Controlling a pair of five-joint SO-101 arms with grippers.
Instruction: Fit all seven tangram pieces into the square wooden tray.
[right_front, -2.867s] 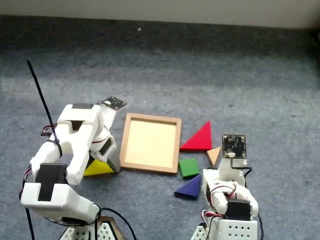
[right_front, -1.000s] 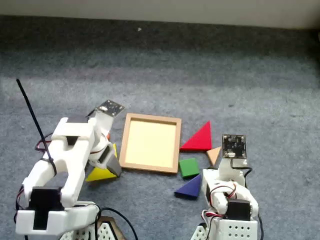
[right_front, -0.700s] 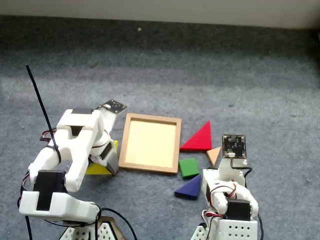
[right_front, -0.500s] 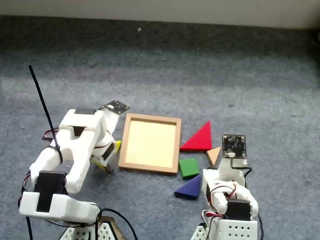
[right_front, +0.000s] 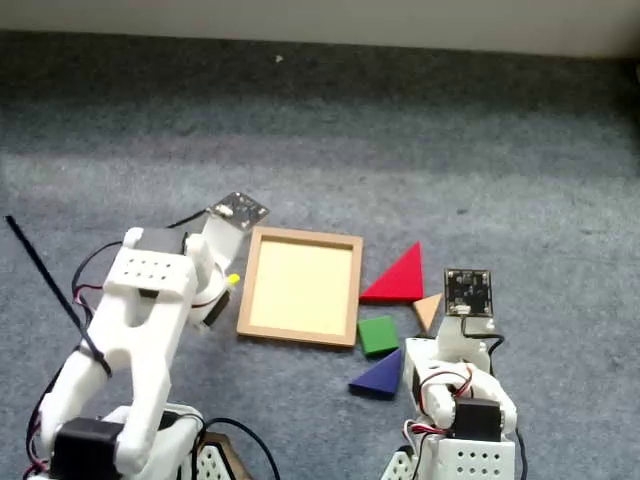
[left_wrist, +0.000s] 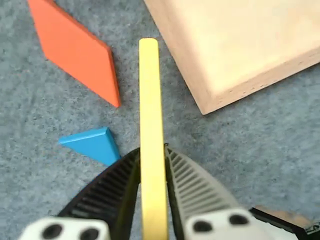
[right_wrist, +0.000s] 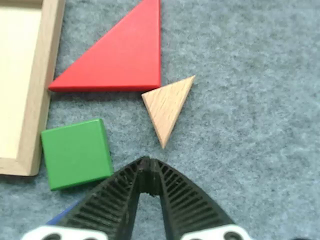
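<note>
The square wooden tray (right_front: 300, 237) lies in the middle with nothing in it. My left gripper (left_wrist: 151, 152) is shut on a yellow triangle (left_wrist: 149, 100), held on edge above the carpet just off the tray's left side; a bit of yellow (right_front: 232, 279) peeks out beside the arm. An orange parallelogram (left_wrist: 75, 50) and a light blue triangle (left_wrist: 92, 144) lie below it. Right of the tray are a red triangle (right_front: 398, 277), a wood triangle (right_front: 428, 310), a green square (right_front: 377, 334) and a dark blue triangle (right_front: 380, 375). My right gripper (right_wrist: 148, 176) is shut with nothing in it, close to the wood triangle (right_wrist: 167, 105).
The grey carpet stretches open beyond the tray and to the far right. A thin black rod (right_front: 45, 275) sticks out from the left arm. The tray's near corner wall (left_wrist: 250, 82) stands close to the held piece.
The left arm has lifted the yellow triangle off the carpet and turned it on edge beside the tray's left side. The right arm has not moved.
</note>
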